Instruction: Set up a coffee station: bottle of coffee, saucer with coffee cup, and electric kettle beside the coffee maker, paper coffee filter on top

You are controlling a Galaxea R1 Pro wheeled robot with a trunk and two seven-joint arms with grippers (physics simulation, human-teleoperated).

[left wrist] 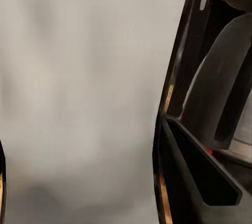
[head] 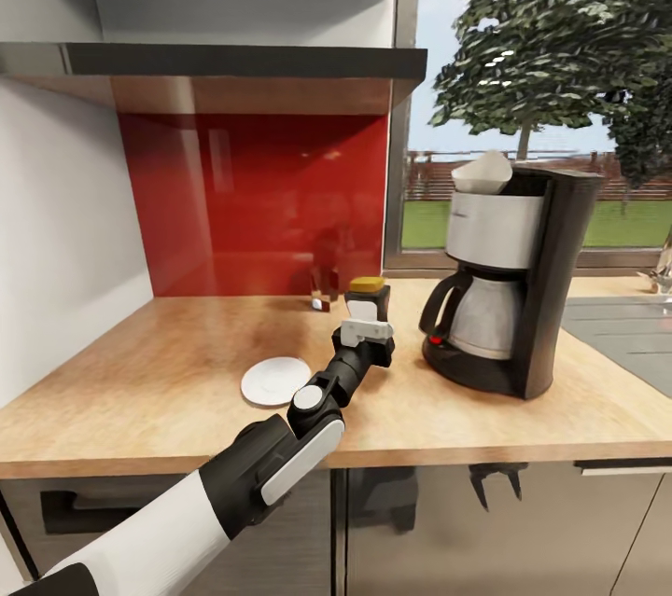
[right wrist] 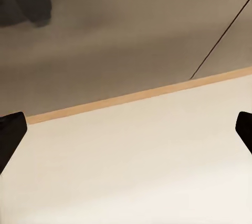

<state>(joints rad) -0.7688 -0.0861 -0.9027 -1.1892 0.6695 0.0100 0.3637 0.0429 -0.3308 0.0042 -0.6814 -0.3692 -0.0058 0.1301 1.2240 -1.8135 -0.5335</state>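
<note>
The bottle of coffee (head: 367, 296), dark with a yellow lid, stands on the wooden countertop (head: 168, 372) just left of the coffee maker (head: 509, 284). My left gripper (head: 367, 342) reaches it from the front and is shut on it; in the left wrist view its blurred grey side (left wrist: 79, 92) spans the gap up to one finger (left wrist: 194, 176). A white paper filter (head: 483, 172) sits on top of the coffee maker. The white saucer (head: 275, 381) lies left of my forearm. My right gripper (head: 495, 482) hangs open below the counter's edge, its fingertips (right wrist: 10, 134) wide apart.
A small brown and white object (head: 317, 302) sits near the red backsplash. A sink (head: 625, 335) is set into the counter at the right. A shelf (head: 215, 64) runs overhead. Grey cabinet fronts (head: 420, 531) stand under the counter.
</note>
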